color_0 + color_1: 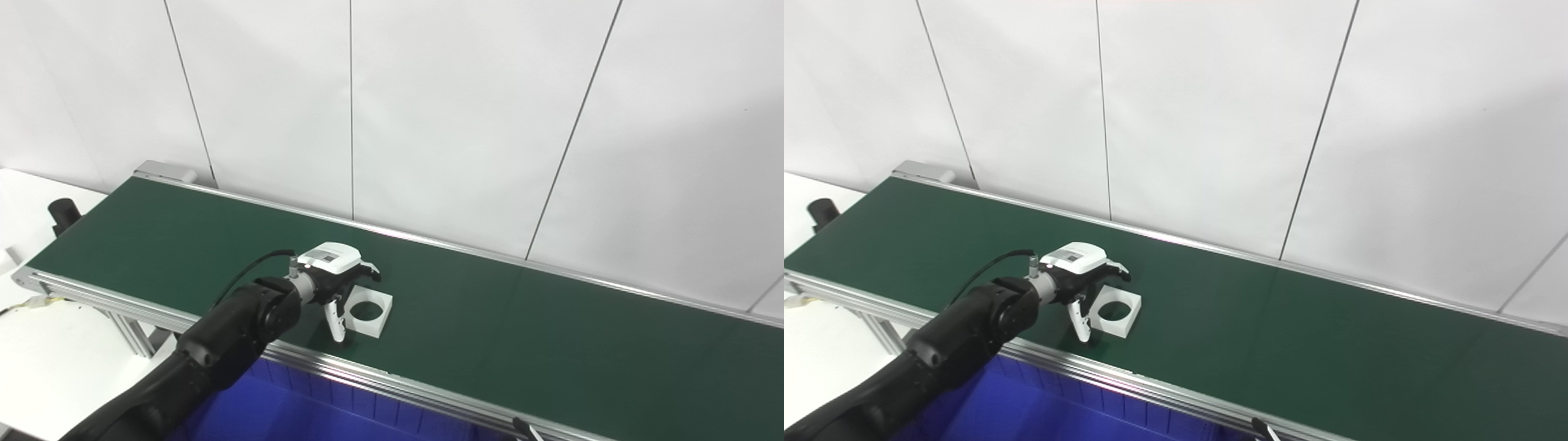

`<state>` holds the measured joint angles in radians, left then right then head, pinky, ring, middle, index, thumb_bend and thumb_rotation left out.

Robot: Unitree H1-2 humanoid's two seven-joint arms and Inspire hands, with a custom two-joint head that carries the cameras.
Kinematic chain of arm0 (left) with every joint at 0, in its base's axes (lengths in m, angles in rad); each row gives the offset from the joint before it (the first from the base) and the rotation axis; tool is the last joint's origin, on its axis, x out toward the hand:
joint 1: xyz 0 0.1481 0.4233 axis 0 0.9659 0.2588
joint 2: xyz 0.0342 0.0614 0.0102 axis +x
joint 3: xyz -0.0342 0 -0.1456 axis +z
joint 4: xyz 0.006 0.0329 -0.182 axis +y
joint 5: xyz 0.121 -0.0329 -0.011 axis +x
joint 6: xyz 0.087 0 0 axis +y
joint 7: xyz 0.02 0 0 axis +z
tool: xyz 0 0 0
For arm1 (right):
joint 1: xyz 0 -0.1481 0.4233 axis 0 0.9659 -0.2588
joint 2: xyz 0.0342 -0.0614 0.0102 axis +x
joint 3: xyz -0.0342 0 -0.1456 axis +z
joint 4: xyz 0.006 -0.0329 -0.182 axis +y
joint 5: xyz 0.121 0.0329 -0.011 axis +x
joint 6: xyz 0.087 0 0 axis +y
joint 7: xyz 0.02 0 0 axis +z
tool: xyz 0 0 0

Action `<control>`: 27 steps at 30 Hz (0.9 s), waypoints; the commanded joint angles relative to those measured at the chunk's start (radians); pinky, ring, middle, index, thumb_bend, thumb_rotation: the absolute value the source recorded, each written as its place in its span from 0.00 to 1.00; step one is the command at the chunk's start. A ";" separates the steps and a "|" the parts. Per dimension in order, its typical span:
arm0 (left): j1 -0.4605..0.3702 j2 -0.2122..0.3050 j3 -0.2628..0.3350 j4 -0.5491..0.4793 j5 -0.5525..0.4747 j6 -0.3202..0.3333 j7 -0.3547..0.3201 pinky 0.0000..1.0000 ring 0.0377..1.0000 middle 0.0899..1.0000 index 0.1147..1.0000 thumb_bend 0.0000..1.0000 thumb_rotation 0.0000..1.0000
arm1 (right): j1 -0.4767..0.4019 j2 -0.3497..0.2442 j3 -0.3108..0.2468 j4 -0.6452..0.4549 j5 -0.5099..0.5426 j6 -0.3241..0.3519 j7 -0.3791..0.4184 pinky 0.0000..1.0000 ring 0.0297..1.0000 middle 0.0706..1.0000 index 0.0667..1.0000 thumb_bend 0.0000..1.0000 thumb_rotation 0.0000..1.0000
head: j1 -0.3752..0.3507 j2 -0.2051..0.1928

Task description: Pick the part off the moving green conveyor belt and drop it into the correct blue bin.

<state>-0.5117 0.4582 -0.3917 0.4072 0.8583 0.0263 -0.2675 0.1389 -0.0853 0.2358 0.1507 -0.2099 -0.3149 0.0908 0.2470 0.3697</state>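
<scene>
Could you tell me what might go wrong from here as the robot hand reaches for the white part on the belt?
The left robot hand is at the white part but not visibly closed on it; the belt may carry it away. The fingers may nudge the part and skew it. The blue bin sits below the belt's near rail, which a low carry might hit.

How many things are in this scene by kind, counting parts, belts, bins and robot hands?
White square part with a round hole: 1
Long green conveyor belt with aluminium rails: 1
Blue plastic bin below the belt's near edge: 1
Robot hands: 2, the left hand, fingers spread around the part, and the tip of the right hand at the bottom edge of the view
Total: 5
</scene>
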 commanded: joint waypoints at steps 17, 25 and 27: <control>-0.079 -0.042 -0.100 0.210 0.037 -0.051 0.243 0.60 0.47 0.43 0.44 0.53 0.00 | 0.004 0.022 0.001 -0.044 -0.012 -0.060 -0.024 0.70 0.79 0.81 0.91 0.70 0.29 | -0.016 0.006; -0.076 -0.035 -0.103 0.185 0.023 -0.042 0.228 0.65 0.50 0.44 0.42 0.52 0.00 | 0.004 0.022 0.002 -0.041 0.004 -0.064 -0.022 0.70 0.79 0.82 0.91 0.70 0.29 | -0.019 0.006; -0.076 -0.032 -0.103 0.180 0.019 -0.043 0.225 0.65 0.50 0.44 0.42 0.52 0.00 | 0.004 0.023 0.002 -0.042 0.003 -0.060 -0.023 0.70 0.79 0.82 0.91 0.70 0.29 | -0.019 0.006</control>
<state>-0.5849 0.3997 -0.4930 0.5798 0.8666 -0.0305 -0.0262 0.1521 -0.0727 0.2368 0.1370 -0.2175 -0.3265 0.0716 0.2286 0.3758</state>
